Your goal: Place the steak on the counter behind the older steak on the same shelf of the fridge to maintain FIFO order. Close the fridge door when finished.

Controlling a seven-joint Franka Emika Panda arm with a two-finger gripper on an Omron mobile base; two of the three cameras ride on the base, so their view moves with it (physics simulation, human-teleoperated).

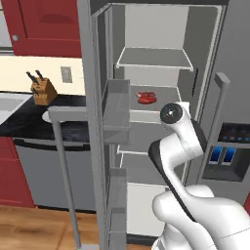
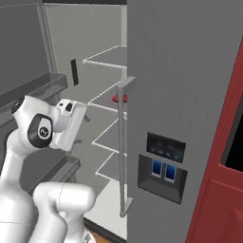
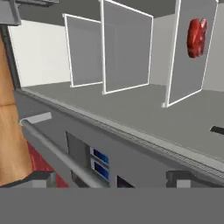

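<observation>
The gripper (image 3: 109,178) sits at the mouth of the open fridge (image 1: 207,58), rolled on its side, so in the hand view the shelves stand as upright panels. Its two dark tips sit wide apart at the bottom of that view with nothing between them: released, carrying nothing.

Just beyond the hand, in the left base view, is the fridge door (image 1: 97,146), swung out to the left with its bins facing the arm.

Two steaks lie on the middle shelf (image 1: 166,93), one behind the other, toward its left half and roughly midway between front edge and back wall. They show as a dark red lump, ahead of and above the hand in the left base view, at upper right in the hand view. Their long axes seem to run across the shelf, though they are too small to be sure.

To the far left, the counter (image 1: 29,122) carries a knife block (image 1: 43,90) near its back edge. A pale plate-like shape (image 1: 49,116) peeks from behind the door.

Judgement: the empty hand faces into the fridge, while the counter lies off to its left, past the door.
</observation>
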